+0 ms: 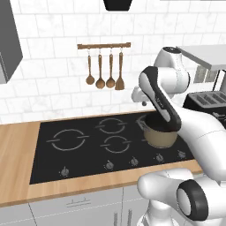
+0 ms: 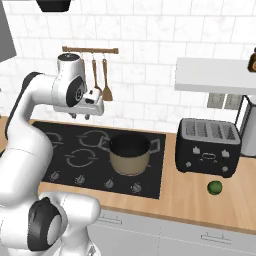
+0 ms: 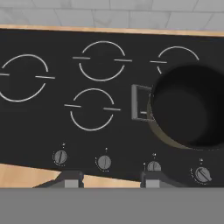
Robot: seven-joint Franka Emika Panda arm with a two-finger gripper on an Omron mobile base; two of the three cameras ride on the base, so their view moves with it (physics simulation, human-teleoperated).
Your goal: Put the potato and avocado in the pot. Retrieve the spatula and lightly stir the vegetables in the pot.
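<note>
black cooktop [image 1: 79,152] (wood counter [image 2: 200,200]), pot [image 2: 129,155]

In the left base view the white arm covers the near right side of the pot [image 1: 160,137] and part of the toaster [image 1: 207,100] behind it. In the hand view the pot's right side runs off the picture's edge. The hand [image 3: 111,179] shows just its two tips at the bottom, too little to judge the gap. The hood [image 2: 52,5] is cut off at the top.
</note>
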